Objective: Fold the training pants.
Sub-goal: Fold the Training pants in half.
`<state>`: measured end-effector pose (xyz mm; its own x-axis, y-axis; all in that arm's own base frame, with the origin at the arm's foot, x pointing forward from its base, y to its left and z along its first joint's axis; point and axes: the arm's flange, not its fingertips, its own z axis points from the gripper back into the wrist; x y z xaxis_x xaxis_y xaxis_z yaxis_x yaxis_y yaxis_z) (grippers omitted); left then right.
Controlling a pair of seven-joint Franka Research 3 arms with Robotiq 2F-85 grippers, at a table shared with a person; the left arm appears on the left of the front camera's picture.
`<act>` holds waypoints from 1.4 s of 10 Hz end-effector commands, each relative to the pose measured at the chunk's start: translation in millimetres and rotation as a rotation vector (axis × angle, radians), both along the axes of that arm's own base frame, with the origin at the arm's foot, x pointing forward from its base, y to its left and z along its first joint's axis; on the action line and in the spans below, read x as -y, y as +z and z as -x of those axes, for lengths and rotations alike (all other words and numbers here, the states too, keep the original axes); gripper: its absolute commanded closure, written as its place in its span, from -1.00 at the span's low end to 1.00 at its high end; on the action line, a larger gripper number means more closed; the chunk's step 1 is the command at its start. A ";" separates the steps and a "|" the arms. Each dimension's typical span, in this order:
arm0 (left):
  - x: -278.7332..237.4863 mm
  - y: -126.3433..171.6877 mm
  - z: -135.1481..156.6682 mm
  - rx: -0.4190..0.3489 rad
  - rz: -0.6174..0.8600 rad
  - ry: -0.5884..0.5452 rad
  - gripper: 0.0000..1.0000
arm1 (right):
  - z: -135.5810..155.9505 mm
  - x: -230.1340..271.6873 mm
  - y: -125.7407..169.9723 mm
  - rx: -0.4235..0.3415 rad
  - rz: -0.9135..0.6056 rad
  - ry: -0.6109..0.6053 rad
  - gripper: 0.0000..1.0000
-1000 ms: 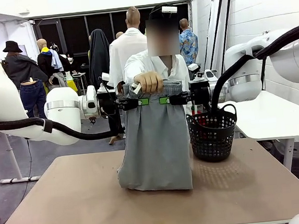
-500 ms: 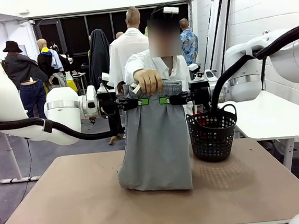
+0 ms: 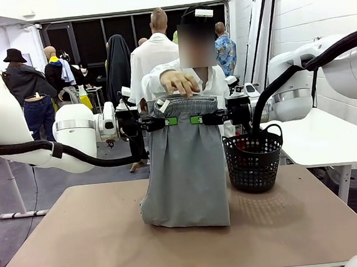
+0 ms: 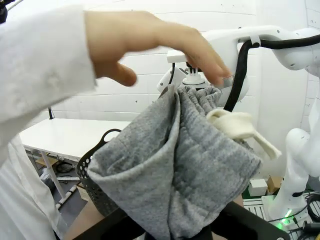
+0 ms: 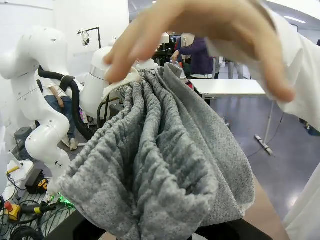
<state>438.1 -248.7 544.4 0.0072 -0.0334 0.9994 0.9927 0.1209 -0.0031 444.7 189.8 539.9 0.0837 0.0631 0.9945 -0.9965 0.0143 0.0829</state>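
Resting its lower fold on the brown table [image 3: 82, 242], the training pants [image 3: 184, 164] are hanging upright at mid-table, light grey, doubled over. The left gripper [image 3: 169, 121] is clamping the waistband from the left and the right gripper [image 3: 197, 119] from the right, both closed tight on the cloth, green pads nearly meeting at the centre. The left wrist view is showing what the front view is hiding: the bunched grey jersey [image 4: 175, 165] running between the black fingers, a cream drawstring end [image 4: 240, 127] sticking out of the gathers. The right wrist view is showing the ribbed elastic waistband [image 5: 155, 150] in close pleats. A black perforated basket [image 3: 253, 158] is standing just right of the pants. Beyond, the person's hand [image 3: 178, 82] is hovering just above the waistband, fingers spread, white sleeve [image 4: 40, 60] behind it.
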 end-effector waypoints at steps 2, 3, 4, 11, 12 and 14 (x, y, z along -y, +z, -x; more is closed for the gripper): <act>-0.5 2.5 1.0 0.013 0.009 0.017 1.00 | 2.9 -0.7 2.0 0.000 -0.011 0.000 1.00; -0.5 2.5 1.0 0.013 0.009 0.017 1.00 | 2.9 -0.7 2.0 0.000 -0.011 0.000 1.00; -0.5 2.5 1.0 0.013 0.009 0.017 1.00 | 2.9 -0.7 2.0 0.000 -0.011 0.000 1.00; -0.5 2.5 1.0 0.013 0.009 0.017 1.00 | 2.9 -0.7 2.0 0.000 -0.011 0.000 1.00; -0.5 2.5 1.0 0.013 0.009 0.017 1.00 | 2.9 -0.7 2.0 0.000 -0.011 0.000 1.00; -0.5 2.5 1.0 0.013 0.009 0.017 1.00 | 2.9 -0.7 2.0 0.000 -0.011 0.000 1.00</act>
